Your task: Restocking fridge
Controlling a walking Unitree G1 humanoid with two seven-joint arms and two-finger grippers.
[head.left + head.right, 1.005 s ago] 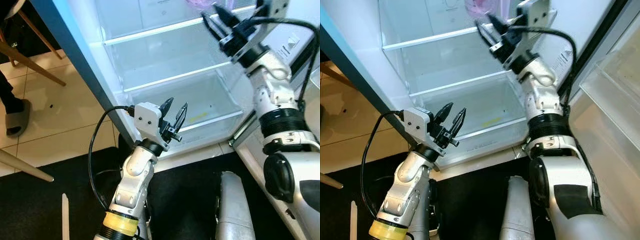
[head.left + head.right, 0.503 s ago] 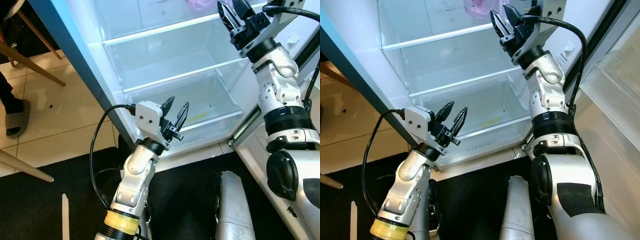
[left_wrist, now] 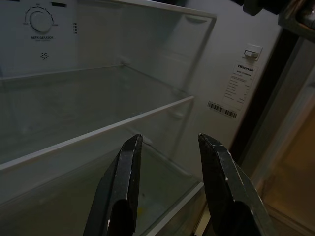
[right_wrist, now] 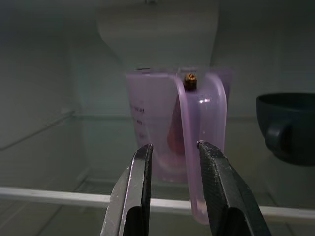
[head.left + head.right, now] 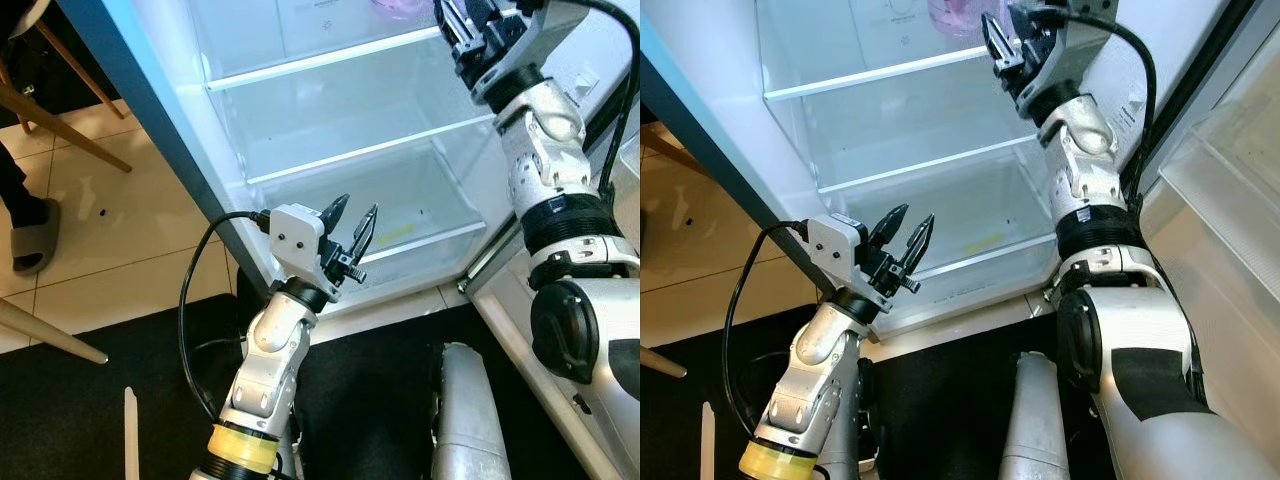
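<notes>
Open fridge point(image 5: 330, 130), shelves mostly bare. My right claw point(image 4: 172, 196), spread, faces a purple measuring jug point(image 4: 172, 123) already shelved beside a dark mug point(image 4: 288, 125); left claw point(image 5: 352, 232) spread, empty.

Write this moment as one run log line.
right claw: open, facing purple cup handle | left claw: open, idle before fridge | dark mug beside cup

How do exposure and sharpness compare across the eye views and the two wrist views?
Eye views: bright, fridge interior near washed out, edges sharp. Left wrist view: dim and grey, yet the open left claw and the label stay legible. Right wrist view: darkest; the purple measuring cup is lit, the dark bowl nearly merges with shadow, the open right claw is sharp.
</notes>
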